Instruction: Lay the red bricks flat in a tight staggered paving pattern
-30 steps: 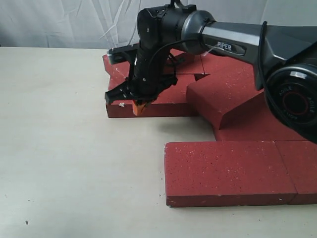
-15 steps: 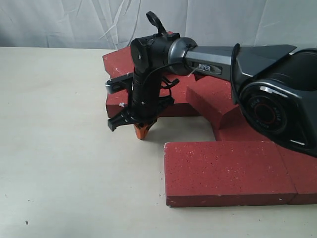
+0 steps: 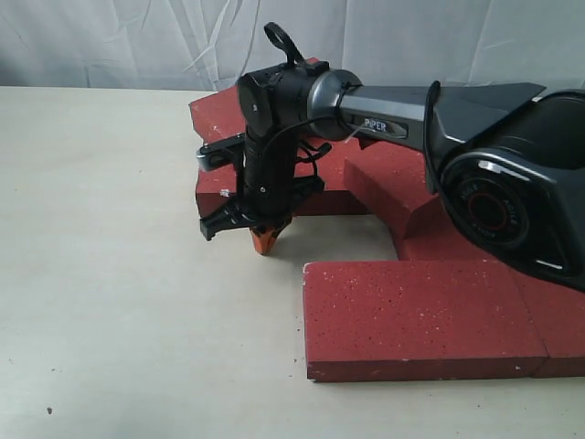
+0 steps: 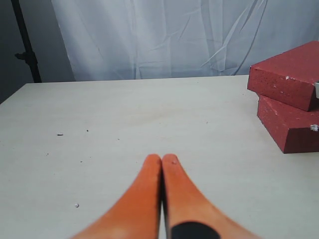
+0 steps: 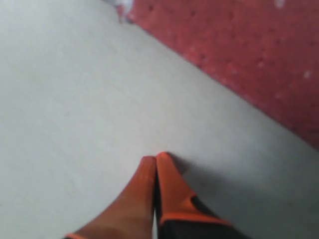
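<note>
Several red bricks lie in the exterior view: a flat one (image 3: 420, 315) at the front with another (image 3: 559, 311) butted against its right end, a low pile (image 3: 219, 187) behind, and a tilted one (image 3: 398, 178) leaning at the middle. My right gripper (image 3: 263, 241) points straight down, shut and empty, its orange tips at the table just in front of the pile. Its wrist view shows the shut tips (image 5: 155, 158) over bare table with a brick (image 5: 249, 45) beyond. My left gripper (image 4: 162, 158) is shut on nothing, with two stacked bricks (image 4: 286, 77) off to one side.
The tabletop (image 3: 119, 274) is pale beige, and a white curtain (image 3: 137, 41) hangs behind it. The right arm's black joint (image 3: 512, 201) covers part of the bricks on the right. A dark stand pole (image 4: 25, 45) shows past the table's far corner.
The right gripper came off the pile's front edge and dropped to the table just before it; over the last half second it has barely moved. It stays shut.
</note>
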Robot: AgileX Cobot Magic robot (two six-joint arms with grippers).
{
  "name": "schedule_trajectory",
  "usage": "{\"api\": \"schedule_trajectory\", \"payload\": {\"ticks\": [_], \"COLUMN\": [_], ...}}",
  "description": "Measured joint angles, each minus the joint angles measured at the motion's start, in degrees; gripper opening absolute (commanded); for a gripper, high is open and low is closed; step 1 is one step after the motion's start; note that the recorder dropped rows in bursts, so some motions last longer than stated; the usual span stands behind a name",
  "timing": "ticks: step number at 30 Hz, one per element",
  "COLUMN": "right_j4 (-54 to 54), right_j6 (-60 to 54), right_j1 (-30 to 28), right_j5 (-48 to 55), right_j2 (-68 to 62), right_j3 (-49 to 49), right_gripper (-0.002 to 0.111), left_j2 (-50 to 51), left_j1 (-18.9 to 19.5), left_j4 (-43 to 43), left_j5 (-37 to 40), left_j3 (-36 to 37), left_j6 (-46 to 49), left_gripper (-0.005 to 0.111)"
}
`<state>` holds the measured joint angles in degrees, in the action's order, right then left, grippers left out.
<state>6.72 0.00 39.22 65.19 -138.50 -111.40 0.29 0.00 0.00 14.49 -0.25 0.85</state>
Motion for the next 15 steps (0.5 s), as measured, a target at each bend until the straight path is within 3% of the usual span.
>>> {"api": "schedule_trajectory", "payload": {"ticks": [10,15], "right_j4": [-0.2,-0.2], "right_j6": [-4.7,-4.6], "right_j1": [-0.9,-5.2], "right_j5": [4.0,1.5], "right_j2": [7.3,9.1], "right_j3": [0.0,0.0], "right_gripper": [-0.001,-0.001], "left_j2": [0.0,0.0], "left_j1": [0.0,0.0], "left_j4": [0.0,0.0], "left_j5": [0.0,0.0], "left_j3": [0.0,0.0], "left_j6": [0.0,0.0], "left_gripper": [0.000,0.000]}}
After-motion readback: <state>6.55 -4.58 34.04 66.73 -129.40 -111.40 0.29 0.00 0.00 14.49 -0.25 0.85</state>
